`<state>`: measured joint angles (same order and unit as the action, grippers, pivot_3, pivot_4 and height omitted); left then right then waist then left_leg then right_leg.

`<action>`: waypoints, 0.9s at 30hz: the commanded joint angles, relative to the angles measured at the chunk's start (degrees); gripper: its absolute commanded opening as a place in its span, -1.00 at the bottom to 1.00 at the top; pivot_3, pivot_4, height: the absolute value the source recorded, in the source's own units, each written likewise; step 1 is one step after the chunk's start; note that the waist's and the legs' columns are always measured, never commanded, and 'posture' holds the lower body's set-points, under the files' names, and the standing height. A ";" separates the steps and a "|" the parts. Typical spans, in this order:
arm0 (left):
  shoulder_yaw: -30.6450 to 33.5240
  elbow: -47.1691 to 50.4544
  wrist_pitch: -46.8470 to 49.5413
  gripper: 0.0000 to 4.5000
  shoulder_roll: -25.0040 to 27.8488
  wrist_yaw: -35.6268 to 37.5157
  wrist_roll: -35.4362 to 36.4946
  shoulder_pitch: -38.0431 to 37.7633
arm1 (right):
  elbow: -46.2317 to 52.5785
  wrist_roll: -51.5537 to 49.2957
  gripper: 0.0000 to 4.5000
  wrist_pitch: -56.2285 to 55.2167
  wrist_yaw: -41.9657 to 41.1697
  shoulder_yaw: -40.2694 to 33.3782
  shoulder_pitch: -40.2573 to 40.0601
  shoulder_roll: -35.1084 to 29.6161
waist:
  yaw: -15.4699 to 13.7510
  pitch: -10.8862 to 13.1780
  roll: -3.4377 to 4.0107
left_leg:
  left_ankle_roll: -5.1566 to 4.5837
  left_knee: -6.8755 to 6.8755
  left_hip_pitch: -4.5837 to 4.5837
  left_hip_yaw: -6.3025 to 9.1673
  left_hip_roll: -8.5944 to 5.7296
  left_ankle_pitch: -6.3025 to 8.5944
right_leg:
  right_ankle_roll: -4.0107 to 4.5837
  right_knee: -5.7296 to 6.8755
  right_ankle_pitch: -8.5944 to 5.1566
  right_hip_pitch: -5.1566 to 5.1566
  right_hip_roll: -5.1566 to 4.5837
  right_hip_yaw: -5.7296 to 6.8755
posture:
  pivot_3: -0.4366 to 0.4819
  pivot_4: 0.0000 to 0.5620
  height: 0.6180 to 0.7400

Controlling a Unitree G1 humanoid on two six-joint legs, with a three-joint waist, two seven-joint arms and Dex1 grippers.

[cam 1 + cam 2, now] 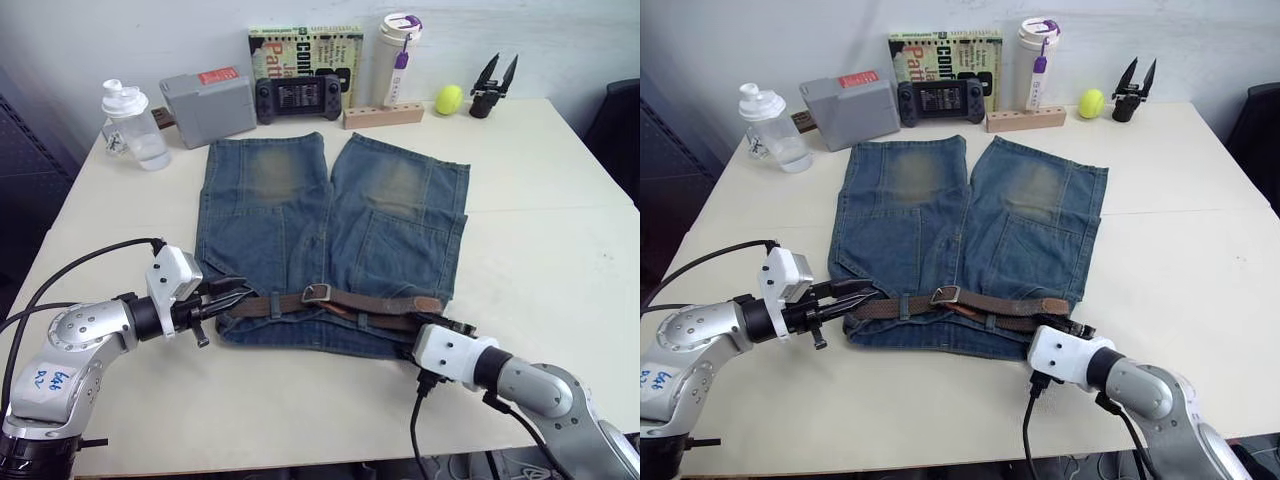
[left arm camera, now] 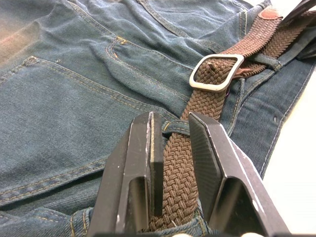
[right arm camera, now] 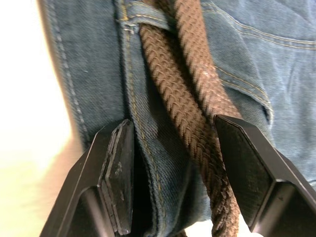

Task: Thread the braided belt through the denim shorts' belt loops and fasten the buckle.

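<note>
Both grippers work the near edge of the denim shorts (image 1: 330,240), which lie flat mid-table with legs pointing far and waistband near. Left gripper (image 1: 232,297) sits at the waistband's left end, fingers (image 2: 143,163) partly parted and straddling the braided belt (image 2: 185,163) without clearly clamping it; the right gripper (image 3: 173,173) sits at the waistband's right end, jaws wide apart around waistband and belt, gripping nothing. From the head, the belt runs along the waistband with the buckle (image 1: 316,293) near its middle and the leather tip toward the right. Bare table (image 1: 560,250) lies broad to the right of the shorts and narrower on the left; little room remains between waistband and the near table edge. Left wrist view adds a belt loop (image 2: 175,127) crossing the strap just past the fingers, and the belt passing through the silver frame. On the far edge, a book (image 1: 305,50) shows partial lettering, "COMP" and "Patt".
</note>
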<state>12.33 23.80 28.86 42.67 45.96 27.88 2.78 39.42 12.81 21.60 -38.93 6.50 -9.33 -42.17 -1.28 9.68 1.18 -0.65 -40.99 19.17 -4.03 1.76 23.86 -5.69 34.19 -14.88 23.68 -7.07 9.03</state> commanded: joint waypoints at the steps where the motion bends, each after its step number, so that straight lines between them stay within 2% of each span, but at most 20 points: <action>1: 0.51 1.21 -1.26 -0.48 0.79 0.67 -0.38 -0.95 | -2.29 2.77 -0.01 3.25 0.94 2.05 0.92 0.48 | 0.03 -0.03 -0.05 | 0.00 0.00 -0.01 0.00 0.00 0.00 | 0.00 0.00 0.00 -0.01 0.00 0.00 | -0.05 -0.47 0.76; 3: 0.61 1.14 -1.70 -0.48 1.07 0.89 -0.78 -1.33 | -2.28 3.10 -0.33 4.32 1.11 3.03 1.57 1.05 | 0.09 -0.05 -0.09 | 0.00 0.00 -0.02 0.00 0.01 0.00 | 0.00 0.01 0.00 -0.01 0.01 0.00 | -0.05 -0.47 0.76; 6: 0.99 1.04 -3.58 -0.48 2.00 1.41 -2.64 -2.17 | -2.87 4.06 -0.98 6.68 1.23 4.82 2.77 1.68 | 0.09 -0.10 -0.17 | 0.00 0.00 -0.02 0.00 0.01 0.00 | 0.00 0.01 0.00 -0.01 0.01 0.00 | -0.05 -0.47 0.76; 13: 3.43 -0.20 -13.16 -0.48 4.01 2.29 -8.43 -5.73 | -4.27 6.89 -0.99 8.70 1.97 8.85 6.73 2.89 | 0.36 -0.18 -0.30 | 0.01 0.01 -0.03 0.01 0.03 0.01 | 0.02 0.01 -0.01 0.00 0.02 0.01 | -0.05 -0.47 0.76; 14: 3.81 -0.77 -14.67 -0.25 4.22 2.53 -9.13 -6.25 | -4.21 7.38 -1.00 8.69 1.97 9.59 7.13 3.00 | 0.43 -0.18 -0.30 | 0.02 0.02 -0.03 0.01 0.03 0.01 | 0.02 0.01 -0.01 0.00 0.02 0.01 | -0.05 -0.47 0.76; 16: 4.91 -1.51 -15.62 0.04 4.60 4.06 -8.38 -7.42 | -4.17 8.45 -1.00 8.30 2.08 11.14 7.79 3.24 | 0.65 -0.18 -0.30 | 0.02 0.03 -0.03 0.02 0.03 0.01 | 0.03 0.00 -0.02 0.00 0.02 0.02 | -0.05 -0.47 0.76; 21: 6.52 -1.00 -11.30 1.00 5.75 6.67 -3.36 -6.80 | -4.42 10.12 -1.00 8.60 2.12 12.69 8.63 4.41 | 1.32 -0.20 -0.34 | 0.02 0.03 -0.01 0.07 0.06 0.01 | 0.03 -0.01 -0.02 0.00 0.02 0.06 | -0.05 -0.47 0.76; 27: 0.76 -5.34 -17.67 1.00 7.73 5.72 -12.62 -3.90 | -4.82 10.97 -1.00 8.60 2.23 12.89 9.06 5.80 | 1.45 -0.21 -0.35 | 0.04 0.07 -0.03 0.08 0.05 0.02 | 0.03 -0.03 -0.02 -0.01 0.06 0.07 | -0.05 -0.47 0.76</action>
<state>14.16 19.00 13.79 49.92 52.41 17.73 -1.98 36.36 23.41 29.20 -36.36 17.65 0.31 -37.01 0.18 9.47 0.84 -0.61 -40.92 19.15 -3.96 1.82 23.88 -5.65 34.16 -14.90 23.68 -7.00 9.10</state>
